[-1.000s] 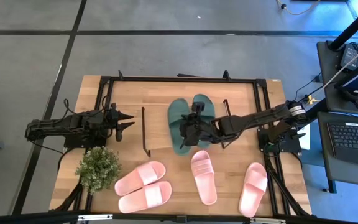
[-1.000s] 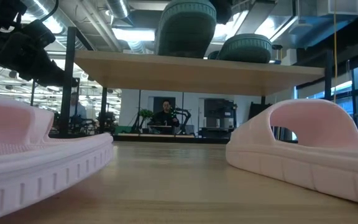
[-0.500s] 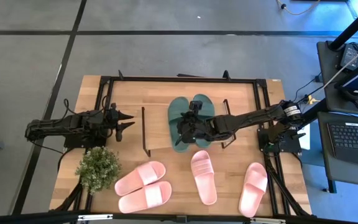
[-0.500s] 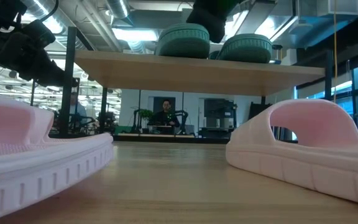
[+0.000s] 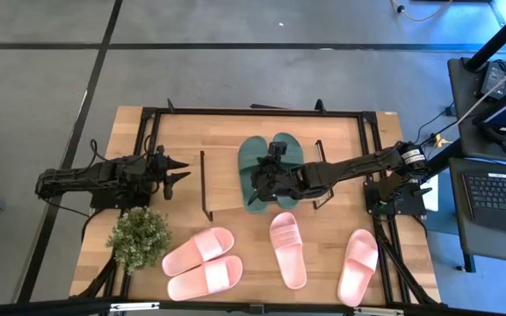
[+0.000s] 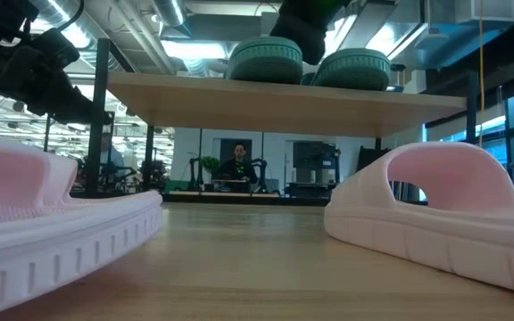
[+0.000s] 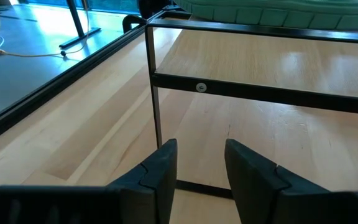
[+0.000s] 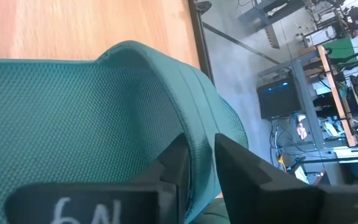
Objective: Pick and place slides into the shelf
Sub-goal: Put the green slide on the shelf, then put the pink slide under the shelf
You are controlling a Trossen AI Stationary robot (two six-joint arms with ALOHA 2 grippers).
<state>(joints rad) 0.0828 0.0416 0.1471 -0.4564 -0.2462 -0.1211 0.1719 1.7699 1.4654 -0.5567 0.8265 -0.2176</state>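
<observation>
While both green slides [image 5: 269, 169] are lying side by side on the shelf [image 5: 222, 180], the right hand [image 5: 265, 183], fingers slightly apart about one strap, is releasing it; withdrawing and fetching a pink slide [image 5: 287, 248] from the table [image 5: 323, 263] appears due next, the left hand [image 5: 181, 171] idling part-open

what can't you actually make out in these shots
- High view: right gripper covers part of the green slide; whether its fingers still pinch the strap is unclear.
- Right wrist view: slide fills much of the frame, hiding part of the shelf beneath.
- Low view: pink slides are cut off at the edges; the person behind is too small.
- Left wrist view: only the edge of the green slide is in view.
</observation>
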